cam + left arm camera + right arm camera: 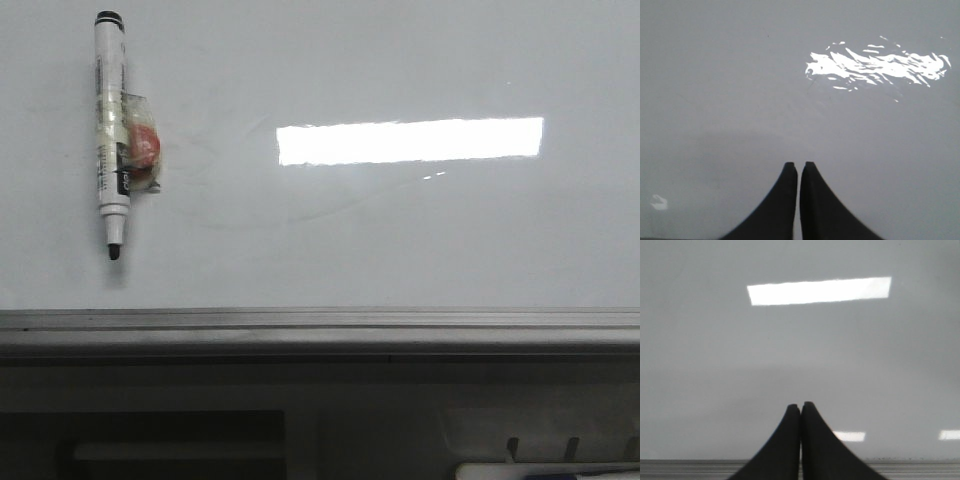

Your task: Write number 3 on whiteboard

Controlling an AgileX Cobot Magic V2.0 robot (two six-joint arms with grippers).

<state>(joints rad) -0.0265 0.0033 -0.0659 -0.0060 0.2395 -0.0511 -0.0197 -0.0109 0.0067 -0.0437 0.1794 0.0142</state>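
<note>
Bright rectangular light reflection (410, 140) glaring right of centre, far side. Nearer, below a grey metal ledge (320, 330), dim and shadowy: dark panel (320, 410) running left to right, a pale bar (175, 452) low on the left, small dark hooks (570, 447) near right, and a white object's edge (545, 470) poking in at the near right corner.

Soft, dim, even light. A ceiling lamp glares off the glossy whiteboard (400, 240) well beyond both jaws. Wrist views slightly blurred.
</note>
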